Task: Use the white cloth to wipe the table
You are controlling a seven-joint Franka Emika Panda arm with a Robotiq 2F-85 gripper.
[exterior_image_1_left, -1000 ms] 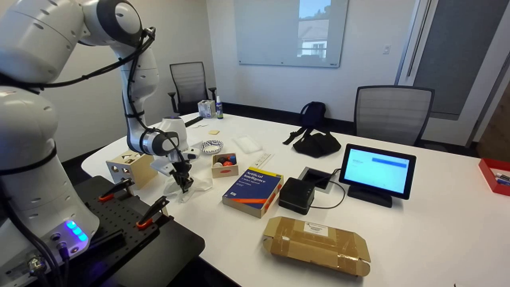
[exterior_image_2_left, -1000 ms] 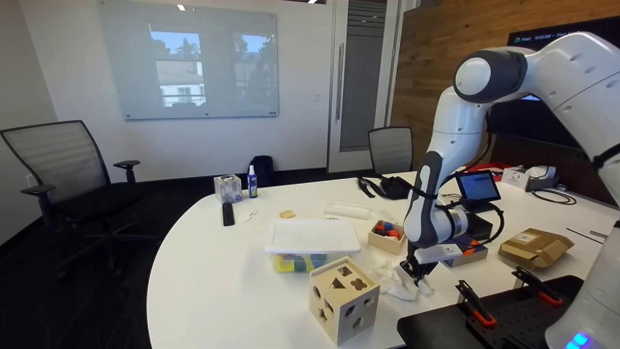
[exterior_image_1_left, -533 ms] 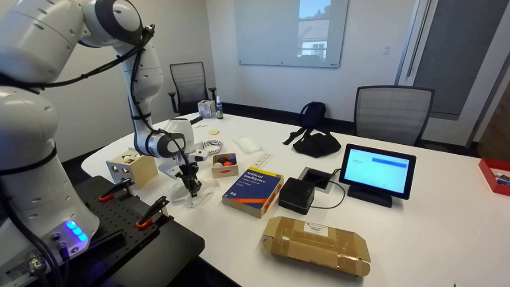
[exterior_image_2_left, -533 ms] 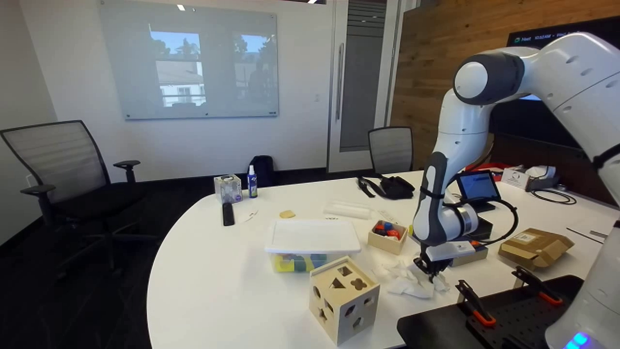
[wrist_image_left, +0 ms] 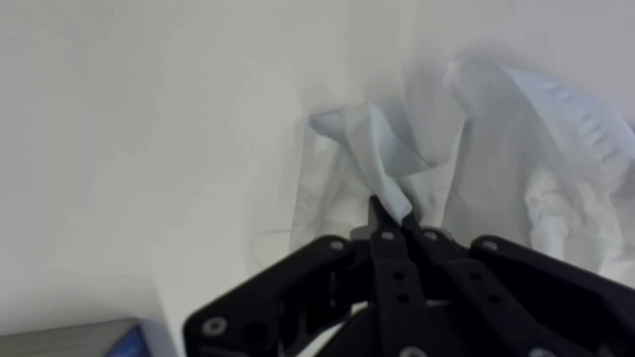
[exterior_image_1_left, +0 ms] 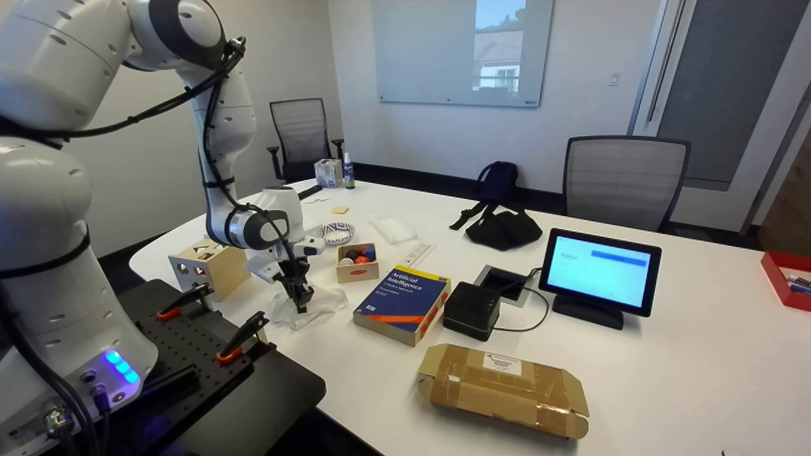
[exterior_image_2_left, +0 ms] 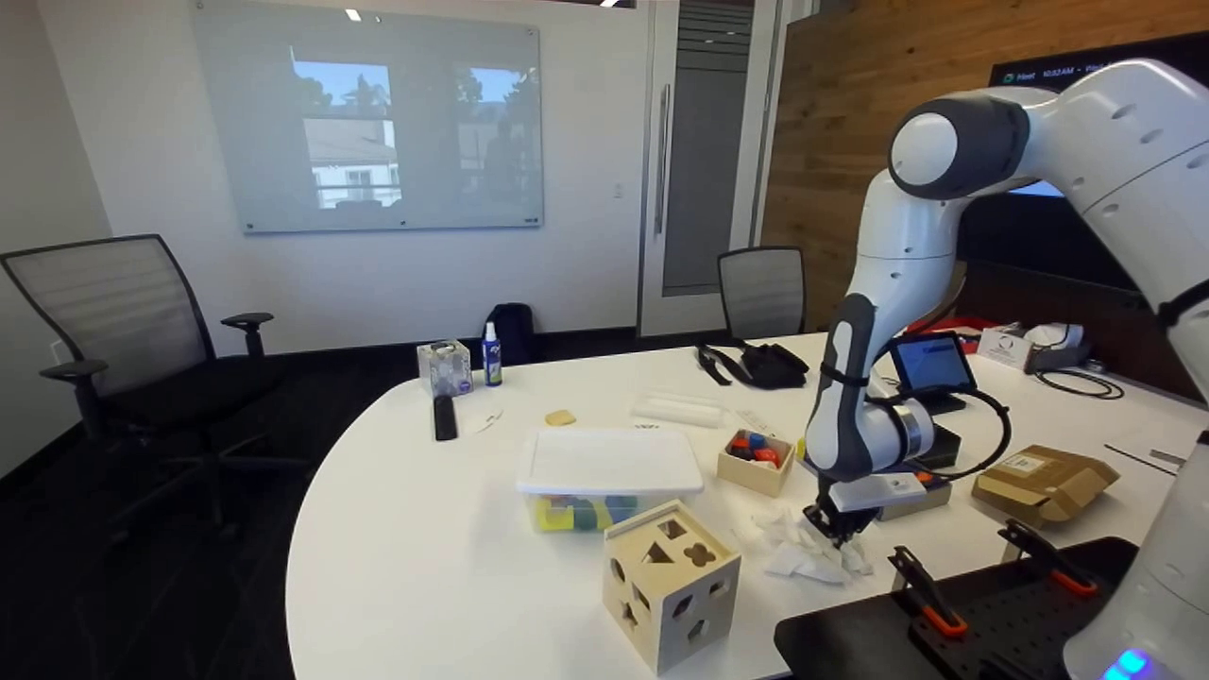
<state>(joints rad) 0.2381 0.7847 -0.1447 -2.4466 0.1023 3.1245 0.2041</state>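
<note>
The white cloth [exterior_image_1_left: 327, 301] lies crumpled on the white table [exterior_image_1_left: 697, 373], and it also shows in an exterior view [exterior_image_2_left: 806, 565]. My gripper [exterior_image_1_left: 303, 308] points down at the cloth, with its fingertips low, close to the table. In the wrist view the gripper [wrist_image_left: 392, 213] is shut on a narrow fold of the cloth [wrist_image_left: 367, 144]. The rest of the cloth spreads around and ahead of the fingers in loose folds. I cannot tell whether the fingertips touch the tabletop.
A blue book [exterior_image_1_left: 403, 301] lies beside the cloth. A small box of balls [exterior_image_1_left: 358, 269], a wooden shape box [exterior_image_2_left: 672, 590] and a white-lidded bin [exterior_image_2_left: 612, 463] stand near. A black clamp platform [exterior_image_2_left: 907, 614] borders the robot side. A cardboard box [exterior_image_1_left: 504, 389] lies farther off.
My gripper has dragged the cloth a little toward the book, then slightly back toward the wooden shape box. The cloth's folds have shifted. The other objects have not moved.
</note>
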